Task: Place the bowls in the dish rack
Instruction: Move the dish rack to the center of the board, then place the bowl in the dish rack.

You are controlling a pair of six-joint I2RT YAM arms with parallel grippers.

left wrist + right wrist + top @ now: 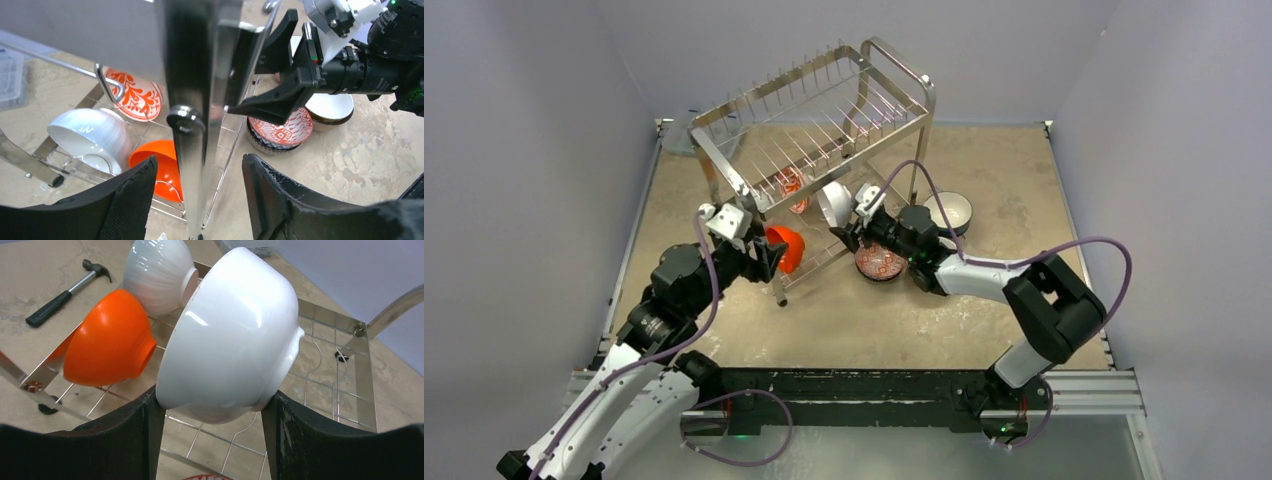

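White and tipped on edge, the ceramic bowl [230, 335] is clamped between the right gripper's [212, 399] widely spread fingers over the dish rack's [320, 370] lower tier beside the racked orange bowl [107, 342], the left gripper [199, 164] open and empty astride a rack post [192, 90]; next, I judge, it needs lowering between the wires and releasing.

left gripper [199, 165] spread open; right gripper [212, 402] clamped, arms reaching forward.
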